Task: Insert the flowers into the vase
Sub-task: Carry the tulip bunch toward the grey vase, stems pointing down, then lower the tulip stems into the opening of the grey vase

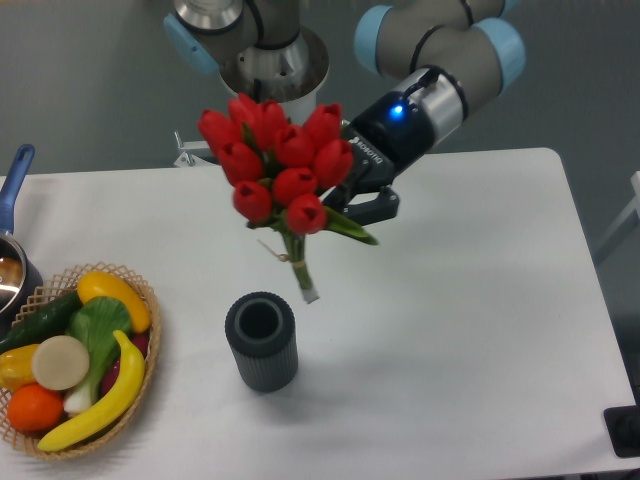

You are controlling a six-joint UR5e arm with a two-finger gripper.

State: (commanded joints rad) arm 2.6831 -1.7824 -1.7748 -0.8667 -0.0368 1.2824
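The flowers [280, 160], a tight bunch of red tulip buds with green stems, hang in the air over the middle of the table. My gripper [352, 205] is shut on the bunch just under the buds, coming in from the right. The stems point down and a little right, ending above and just right of the vase. A green leaf sticks out by the fingers. The vase [262, 341], a short dark grey ribbed cylinder, stands upright on the white table [470, 320] with its round mouth open. The stem tips are a short way above the mouth.
A woven basket [75, 365] of fruit and vegetables sits at the front left. A pot with a blue handle [12, 240] stands at the left edge. The arm's base [270, 50] is at the back centre.
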